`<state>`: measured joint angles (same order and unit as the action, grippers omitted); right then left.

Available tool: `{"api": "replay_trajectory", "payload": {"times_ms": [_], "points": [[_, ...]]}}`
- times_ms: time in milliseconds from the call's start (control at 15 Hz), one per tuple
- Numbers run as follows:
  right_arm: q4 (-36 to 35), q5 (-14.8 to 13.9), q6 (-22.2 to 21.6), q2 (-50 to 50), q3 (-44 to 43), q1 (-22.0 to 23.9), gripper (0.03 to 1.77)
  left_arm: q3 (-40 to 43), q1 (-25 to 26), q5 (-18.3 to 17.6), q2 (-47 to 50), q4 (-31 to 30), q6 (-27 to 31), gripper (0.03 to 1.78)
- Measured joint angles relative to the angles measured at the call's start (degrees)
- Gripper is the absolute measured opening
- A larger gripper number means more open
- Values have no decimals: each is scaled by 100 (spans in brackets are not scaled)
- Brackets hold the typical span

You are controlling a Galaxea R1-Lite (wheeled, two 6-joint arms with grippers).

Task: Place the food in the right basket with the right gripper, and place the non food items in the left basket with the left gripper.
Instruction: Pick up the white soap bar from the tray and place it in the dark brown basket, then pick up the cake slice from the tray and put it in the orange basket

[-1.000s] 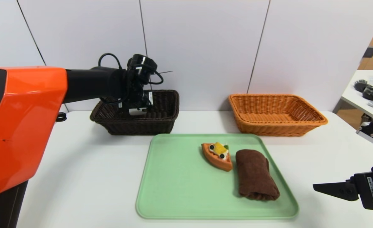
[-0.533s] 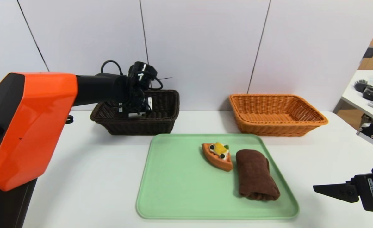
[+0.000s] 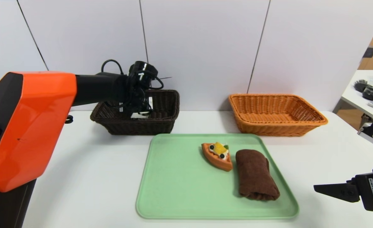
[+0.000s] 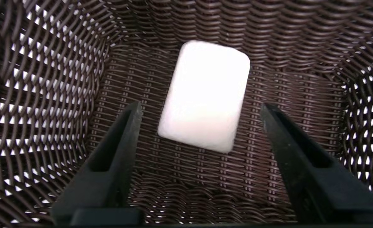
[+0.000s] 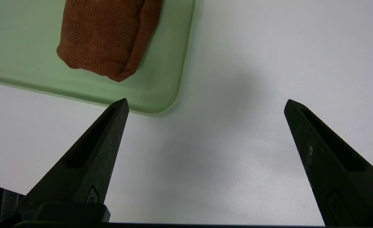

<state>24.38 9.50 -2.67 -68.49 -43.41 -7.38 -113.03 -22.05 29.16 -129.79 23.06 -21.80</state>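
Note:
My left gripper [image 3: 139,111] reaches down into the dark brown left basket [image 3: 161,123]. In the left wrist view it [image 4: 201,107] stands open, and the white block [image 4: 205,95] lies flat on the woven basket floor [image 4: 186,177], clear of both fingers. The orange pastry [image 3: 218,155] and the rolled brown towel [image 3: 256,179] lie side by side on the green tray [image 3: 180,183]. The orange-tan right basket [image 3: 268,129] stands empty behind the tray. My right gripper [image 3: 320,189] hovers open low over the table, right of the tray; in its wrist view it [image 5: 206,102] holds nothing, with the towel [image 5: 107,34] ahead.
The white table [image 3: 88,177] carries the tray in the middle and both baskets along the wall. The tray's near corner [image 5: 164,95] lies just ahead of my right gripper. A side table [image 3: 363,98] with clutter stands at the far right.
My left arm dropped lower into the dark basket, then its jaws opened and let go of the white block. The right arm has stayed put.

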Motion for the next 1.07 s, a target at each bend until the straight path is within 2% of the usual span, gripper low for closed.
{"api": "replay_trajectory", "payload": {"times_ms": [533, 667, 933, 1067], "points": [[-11, -2, -2, 40, -30, 2, 170, 0, -66, -56, 584, 205, 91, 158], [-13, -7, -5, 62, -39, 2, 170, 5, -138, -380, 920, 599, 77, 161], [-10, -21, 4, 168, -44, 27, 170, 73, -466, -1401, 1612, 1704, -168, 164], [-11, -38, 2, 230, -44, 55, 170, 243, -724, -1652, 1937, 2181, -317, 166]]}}
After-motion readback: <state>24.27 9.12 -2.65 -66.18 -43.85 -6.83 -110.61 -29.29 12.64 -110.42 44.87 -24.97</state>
